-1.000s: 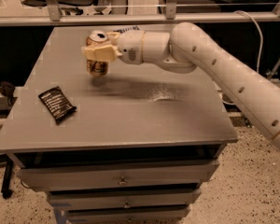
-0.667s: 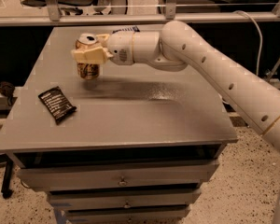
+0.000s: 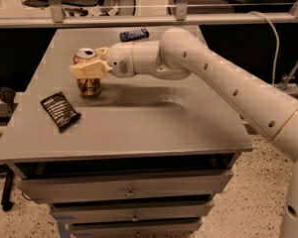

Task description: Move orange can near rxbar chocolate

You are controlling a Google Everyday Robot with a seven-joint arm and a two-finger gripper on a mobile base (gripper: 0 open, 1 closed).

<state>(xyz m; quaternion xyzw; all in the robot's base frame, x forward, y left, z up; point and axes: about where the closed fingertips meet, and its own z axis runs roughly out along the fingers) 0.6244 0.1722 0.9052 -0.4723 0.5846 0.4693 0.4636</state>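
The orange can stands upright on the grey table at its left side, its silver top showing. My gripper reaches in from the right and is shut on the orange can near its top, the cream fingers on either side of it. The rxbar chocolate, a flat black wrapper with white text, lies on the table just left of and in front of the can, a short gap apart.
A smaller dark blue wrapped bar lies at the table's far edge. My white arm spans the table's right half. Drawers sit below the tabletop. Chairs and a rail stand behind the table.
My gripper has carried the can leftward and toward the front, closer to the black wrapper. The can now rests lower, on the table surface.
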